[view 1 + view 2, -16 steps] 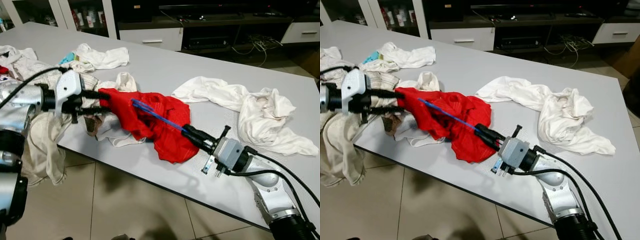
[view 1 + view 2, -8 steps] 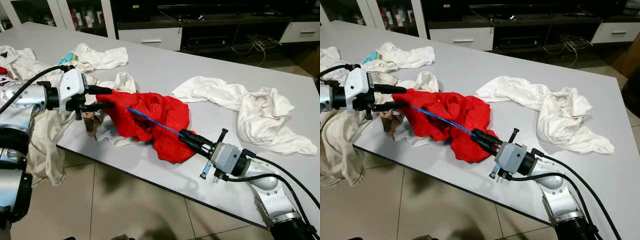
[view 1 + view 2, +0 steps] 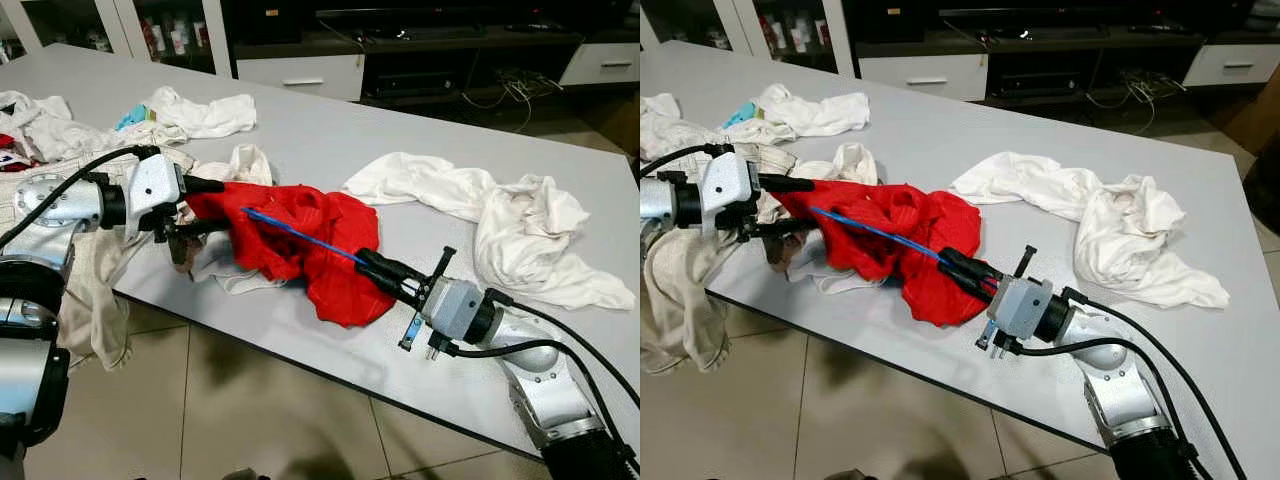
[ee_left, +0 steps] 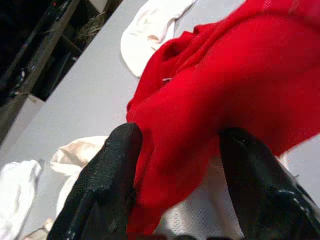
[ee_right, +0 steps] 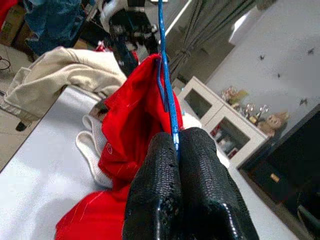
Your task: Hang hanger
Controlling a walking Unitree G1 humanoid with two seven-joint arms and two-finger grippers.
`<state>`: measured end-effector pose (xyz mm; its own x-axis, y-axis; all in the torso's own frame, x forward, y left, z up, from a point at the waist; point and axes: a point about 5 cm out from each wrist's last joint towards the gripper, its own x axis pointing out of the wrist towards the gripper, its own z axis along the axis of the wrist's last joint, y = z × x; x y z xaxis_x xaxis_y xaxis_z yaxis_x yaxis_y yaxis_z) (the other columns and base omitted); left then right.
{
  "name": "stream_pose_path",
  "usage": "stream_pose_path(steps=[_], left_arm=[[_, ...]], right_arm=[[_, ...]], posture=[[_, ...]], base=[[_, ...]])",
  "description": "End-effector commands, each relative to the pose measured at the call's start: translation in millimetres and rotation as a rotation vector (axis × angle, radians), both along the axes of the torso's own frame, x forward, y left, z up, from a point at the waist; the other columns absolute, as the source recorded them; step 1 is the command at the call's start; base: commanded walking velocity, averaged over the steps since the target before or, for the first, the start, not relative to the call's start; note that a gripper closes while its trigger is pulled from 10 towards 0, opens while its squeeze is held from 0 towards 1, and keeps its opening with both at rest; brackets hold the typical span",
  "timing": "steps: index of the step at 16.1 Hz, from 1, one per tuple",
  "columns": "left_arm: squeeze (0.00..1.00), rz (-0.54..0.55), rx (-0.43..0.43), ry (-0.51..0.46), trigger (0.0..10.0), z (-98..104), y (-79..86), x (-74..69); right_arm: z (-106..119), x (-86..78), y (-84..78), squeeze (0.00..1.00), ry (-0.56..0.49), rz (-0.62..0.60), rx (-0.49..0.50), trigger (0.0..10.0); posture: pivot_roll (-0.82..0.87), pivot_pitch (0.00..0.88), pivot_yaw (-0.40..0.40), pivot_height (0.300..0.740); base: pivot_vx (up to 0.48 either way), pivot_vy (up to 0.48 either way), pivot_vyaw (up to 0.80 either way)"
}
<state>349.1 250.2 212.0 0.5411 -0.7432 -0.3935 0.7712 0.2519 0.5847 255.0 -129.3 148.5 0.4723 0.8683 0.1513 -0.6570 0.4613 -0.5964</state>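
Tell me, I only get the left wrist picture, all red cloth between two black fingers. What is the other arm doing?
Observer: The right tool is shut on a thin blue hanger that runs into the red garment.
Operator: Where is the cloth lying?
Observer: On a grey table, near its front edge, partly over a white garment.
Operator: Is the left tool holding the red cloth?
Observer: The left tool has one end of the cloth between its fingers, which stand apart around it.
Operator: Anything else on the table?
Observer: More white clothes lie to the right, and a beige garment hangs over the left edge.
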Motion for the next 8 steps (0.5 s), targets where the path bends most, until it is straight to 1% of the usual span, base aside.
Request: stream_pose_path(steps=[1, 4, 7, 8], left_arm=[[0.0, -0.005, 0.017, -0.025, 10.0, 3.8, -3.1, 2.5], [0.0, 0.013, 0.013, -0.12, 10.0, 10.0, -8.3, 6.9], [0.0, 0.015, 0.005, -0.178, 10.0, 16.0, -12.1, 9.4], [0.0, 0.01, 0.006, -0.18, 10.0, 16.3, -12.9, 9.6]], right_arm=[[7.6, -1.2, 1.7, 0.08, -0.023, 0.018, 0.018, 10.0], [9.4, -4.0, 5.4, 0.07, -0.024, 0.034, 0.024, 10.0], [8.9, -5.9, 6.9, 0.07, -0.016, 0.047, 0.016, 10.0], [8.9, -6.0, 6.3, 0.07, -0.014, 0.048, 0.015, 10.0]], posture=[[-0.06, 0.0, 0.024, 0.74], [-0.06, 0.0, 0.025, 0.74], [-0.06, 0.0, 0.024, 0.74], [-0.06, 0.0, 0.024, 0.74]], base=[[0.0, 0.0, 0.0], [0.0, 0.0, 0.0], [0.0, 0.0, 0.0], [0.0, 0.0, 0.0]])
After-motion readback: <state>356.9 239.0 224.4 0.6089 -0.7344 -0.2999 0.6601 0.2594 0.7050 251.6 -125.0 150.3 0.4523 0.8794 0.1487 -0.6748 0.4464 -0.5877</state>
